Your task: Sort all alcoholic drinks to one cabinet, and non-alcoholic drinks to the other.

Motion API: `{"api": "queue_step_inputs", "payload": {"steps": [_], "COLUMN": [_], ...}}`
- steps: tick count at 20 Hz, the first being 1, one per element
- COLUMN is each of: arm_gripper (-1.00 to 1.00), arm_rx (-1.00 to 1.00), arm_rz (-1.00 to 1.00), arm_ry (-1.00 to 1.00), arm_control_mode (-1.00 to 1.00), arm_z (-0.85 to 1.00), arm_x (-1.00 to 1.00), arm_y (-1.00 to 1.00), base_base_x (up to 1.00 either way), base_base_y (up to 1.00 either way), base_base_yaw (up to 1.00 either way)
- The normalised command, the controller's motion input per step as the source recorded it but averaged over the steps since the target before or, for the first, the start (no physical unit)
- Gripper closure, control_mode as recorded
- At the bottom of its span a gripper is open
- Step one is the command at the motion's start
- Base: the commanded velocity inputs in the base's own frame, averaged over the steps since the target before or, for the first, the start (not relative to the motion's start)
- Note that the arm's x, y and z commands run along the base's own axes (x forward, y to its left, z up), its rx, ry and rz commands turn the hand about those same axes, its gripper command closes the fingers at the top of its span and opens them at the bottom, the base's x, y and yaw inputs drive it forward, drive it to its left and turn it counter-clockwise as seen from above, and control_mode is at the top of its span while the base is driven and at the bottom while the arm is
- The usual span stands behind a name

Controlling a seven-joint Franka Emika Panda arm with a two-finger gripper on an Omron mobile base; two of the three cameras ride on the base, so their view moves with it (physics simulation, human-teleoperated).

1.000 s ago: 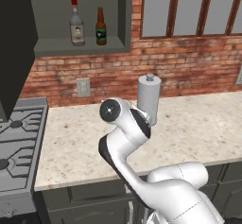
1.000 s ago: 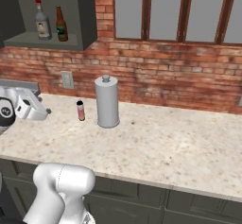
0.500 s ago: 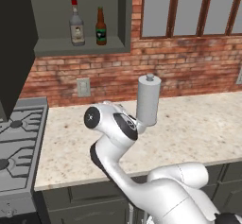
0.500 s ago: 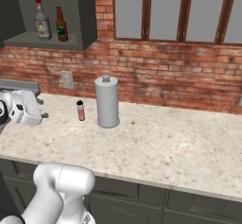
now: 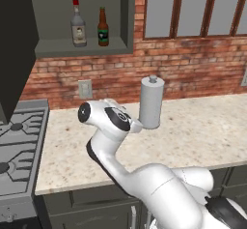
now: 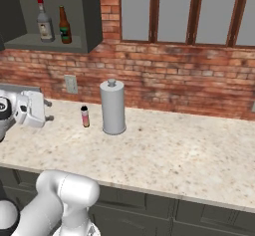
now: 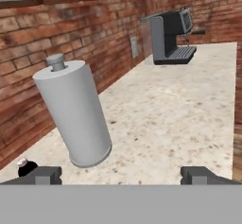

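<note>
A: Which step is this?
B: Reaching for the small pink bottle [image 6: 85, 116], I judge. The gripper [image 7: 121, 175] has its jaws spread wide, empty, low over the counter [image 6: 164, 155].
A: And the bottle?
B: Just beside the paper towel roll [image 6: 113, 106]. Beyond the roll, the grey red-capped bottle [image 6: 44, 21] and beer bottle [image 6: 63, 26] stand in the open cabinet [image 6: 90, 16].
A: Next?
B: Bring the jaws around the bottle.

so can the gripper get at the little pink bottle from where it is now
Probably yes. The open gripper sits low over the counter, with bare counter between it and the pink bottle. The paper towel roll stands beyond the bottle, not between.
</note>
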Motion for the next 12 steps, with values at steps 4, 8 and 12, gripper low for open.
{"api": "queue_step_inputs", "payload": {"steps": [4,8,12], "arm_gripper": [-1.00,-1.00,-1.00], "arm_rx": [-0.02,-0.01,0.00], "arm_rz": [-0.05,-0.04,-0.02], "arm_ry": [0.01,0.00,0.01], "arm_control_mode": [-1.00,-1.00,-1.00], "arm_z": [-0.25,-0.23,-0.15], "arm_x": [0.31,0.26,0.19], "arm_y": [0.00,0.00,0.00], "base_base_x": [0.00,0.00,0.00], "base_base_y": [0.00,0.00,0.00], "base_base_yaw": [0.00,0.00,0.00]}}
